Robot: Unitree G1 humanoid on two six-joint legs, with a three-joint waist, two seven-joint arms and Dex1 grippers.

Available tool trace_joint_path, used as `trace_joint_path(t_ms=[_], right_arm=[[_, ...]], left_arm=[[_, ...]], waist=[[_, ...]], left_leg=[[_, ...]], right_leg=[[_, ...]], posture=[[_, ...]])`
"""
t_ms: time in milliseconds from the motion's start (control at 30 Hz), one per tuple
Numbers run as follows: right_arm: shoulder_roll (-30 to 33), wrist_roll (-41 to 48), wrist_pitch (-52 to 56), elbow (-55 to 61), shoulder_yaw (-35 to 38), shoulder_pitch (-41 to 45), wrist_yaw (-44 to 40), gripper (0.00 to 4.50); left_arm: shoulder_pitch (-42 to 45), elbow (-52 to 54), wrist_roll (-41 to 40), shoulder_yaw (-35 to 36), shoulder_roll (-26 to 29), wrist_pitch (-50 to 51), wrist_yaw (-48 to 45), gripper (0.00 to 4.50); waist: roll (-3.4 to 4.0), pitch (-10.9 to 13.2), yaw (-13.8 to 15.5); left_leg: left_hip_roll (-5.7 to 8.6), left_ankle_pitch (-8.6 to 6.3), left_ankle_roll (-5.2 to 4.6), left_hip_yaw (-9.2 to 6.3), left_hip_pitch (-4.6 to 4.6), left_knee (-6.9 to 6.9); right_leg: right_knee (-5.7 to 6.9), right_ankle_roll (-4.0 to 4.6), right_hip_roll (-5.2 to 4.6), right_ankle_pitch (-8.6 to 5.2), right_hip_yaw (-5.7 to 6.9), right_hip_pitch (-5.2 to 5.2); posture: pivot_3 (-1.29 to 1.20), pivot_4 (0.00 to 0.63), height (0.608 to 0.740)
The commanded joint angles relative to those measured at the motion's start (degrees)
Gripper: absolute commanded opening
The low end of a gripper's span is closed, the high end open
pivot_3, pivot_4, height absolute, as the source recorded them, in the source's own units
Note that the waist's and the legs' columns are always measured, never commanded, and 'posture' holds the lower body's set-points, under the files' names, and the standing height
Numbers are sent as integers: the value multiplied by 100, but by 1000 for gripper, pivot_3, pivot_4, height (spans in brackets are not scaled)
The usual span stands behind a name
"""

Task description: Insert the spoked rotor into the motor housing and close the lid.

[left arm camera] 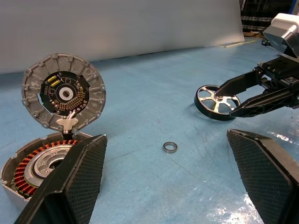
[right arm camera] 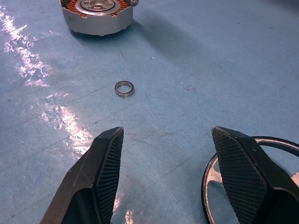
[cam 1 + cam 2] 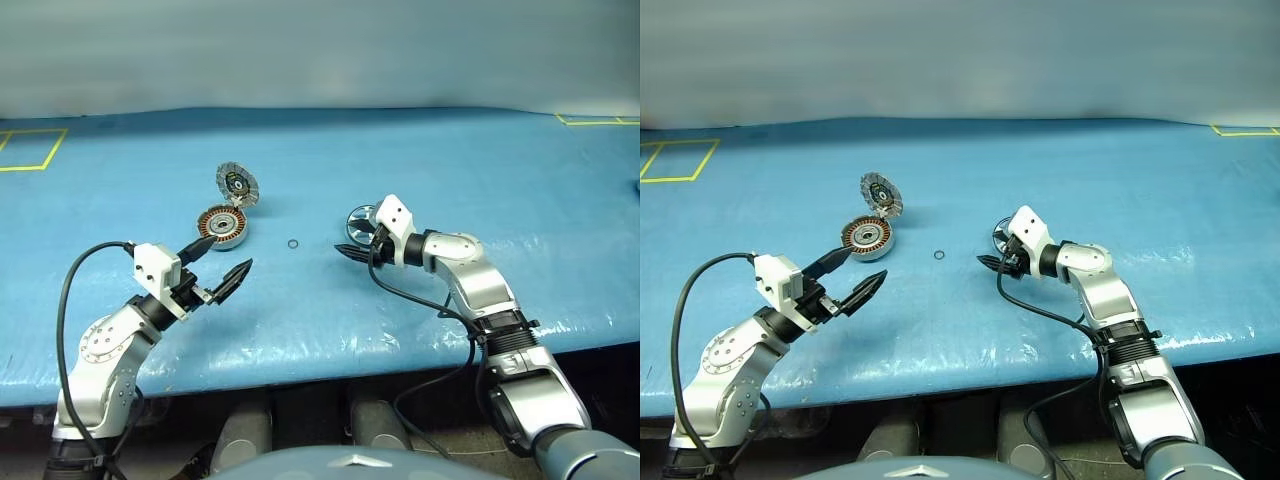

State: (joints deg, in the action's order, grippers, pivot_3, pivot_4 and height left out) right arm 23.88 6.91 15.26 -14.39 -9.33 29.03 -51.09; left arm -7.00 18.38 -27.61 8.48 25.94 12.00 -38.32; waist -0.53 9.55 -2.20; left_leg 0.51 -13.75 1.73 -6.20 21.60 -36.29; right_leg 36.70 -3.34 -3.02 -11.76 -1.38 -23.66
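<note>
The right hand (image 3: 352, 251) hangs spread just beside the spoked rotor (image 1: 217, 101); pinch its rim squarely. The left hand (image 3: 222, 262), spread wide, waits near the motor housing (image 3: 222, 226).

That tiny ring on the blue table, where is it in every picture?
Left eye view: tiny ring, between motor housing and spoked rotor.
Right eye view: same spot.
Left wrist view: low centre.
Right wrist view: upper left.
Shared landmark: the motor housing.
</note>
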Motion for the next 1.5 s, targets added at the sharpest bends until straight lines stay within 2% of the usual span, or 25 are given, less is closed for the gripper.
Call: trace_joint_path(t_ms=[33,1333,1433,1500], right_arm=[[-18,19,-129,80,31,131,-3,3166],[-138,23,-129,189,-90,71,3,3166],[-160,50,-92,237,-109,26,-24,3166],[-139,133,1,357,-98,-57,-99,3166]], left_arm=[[24,183,3,85,2,-100,26,4473],[-19,126,297,31,153,-61,78,4473],[32,220,291,34,275,150,84,4473],[117,361,326,-10,555,445,7,4473]], waist=[[0,0,0],[0,0,-2],[0,0,2],[-1,0,0]], left_leg=[[0,0,0,0,0,0],[0,0,0,0,0,0],[0,0,0,0,0,0],[0,0,0,-1,0,0]], right_leg=[[0,0,0,0,0,0],[1,0,0,0,0,0],[1,-1,0,1,0,0],[1,-1,0,0,0,0]], posture=[[0,150,740],[0,150,740],[0,150,740],[0,150,740]])
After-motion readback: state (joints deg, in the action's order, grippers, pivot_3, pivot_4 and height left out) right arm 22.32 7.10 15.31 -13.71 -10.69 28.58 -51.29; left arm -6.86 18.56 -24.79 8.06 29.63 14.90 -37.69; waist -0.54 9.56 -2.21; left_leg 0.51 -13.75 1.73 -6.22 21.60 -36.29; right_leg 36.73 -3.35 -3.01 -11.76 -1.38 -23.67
